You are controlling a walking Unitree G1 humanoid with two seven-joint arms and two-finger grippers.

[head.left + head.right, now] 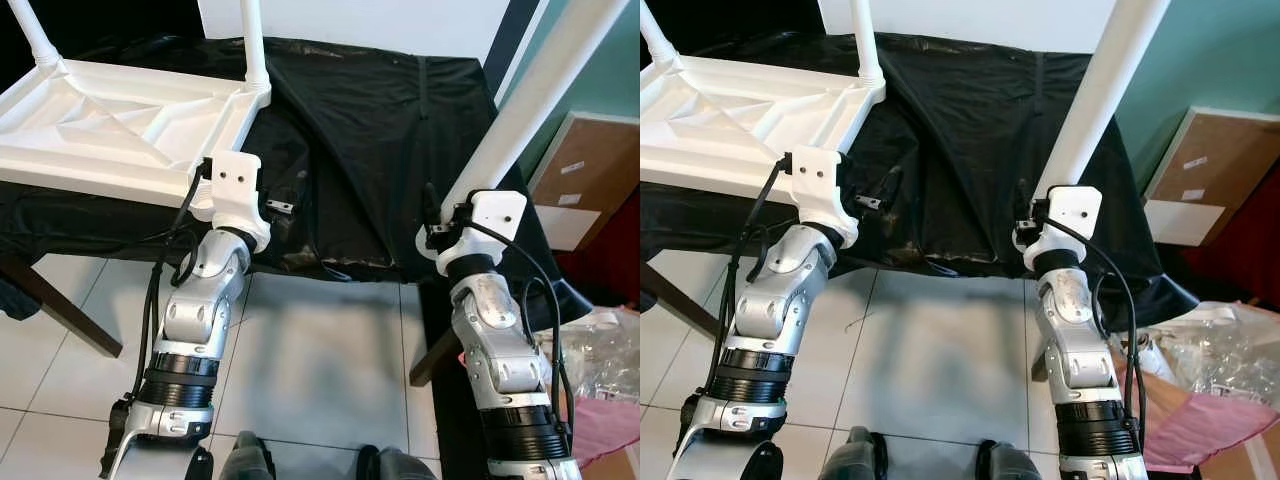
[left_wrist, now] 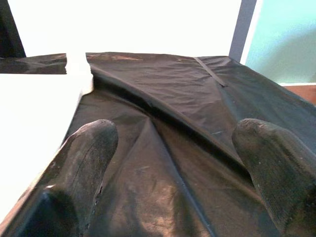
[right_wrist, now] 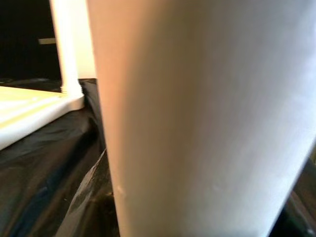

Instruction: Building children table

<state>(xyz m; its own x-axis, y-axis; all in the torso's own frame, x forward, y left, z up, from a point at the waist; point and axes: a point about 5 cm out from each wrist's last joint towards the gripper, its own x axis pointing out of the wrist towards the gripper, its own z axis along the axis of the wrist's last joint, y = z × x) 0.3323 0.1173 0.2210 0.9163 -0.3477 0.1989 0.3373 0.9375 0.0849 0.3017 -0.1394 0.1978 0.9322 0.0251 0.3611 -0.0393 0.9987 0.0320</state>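
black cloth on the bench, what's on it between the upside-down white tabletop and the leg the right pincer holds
Just bare, creased black cloth lies between the white tabletop and the table leg at the right pincer, as the left eye view shows.

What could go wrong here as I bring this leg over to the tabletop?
1. The right gripper holds the long white leg near its lower end, so the raised end could swing or slip in the fingers.
2. The upturned tabletop rests on loose, wrinkled black cloth; pushing the leg in could slide it.
3. The left gripper is open beside the tabletop's corner, not bracing it.
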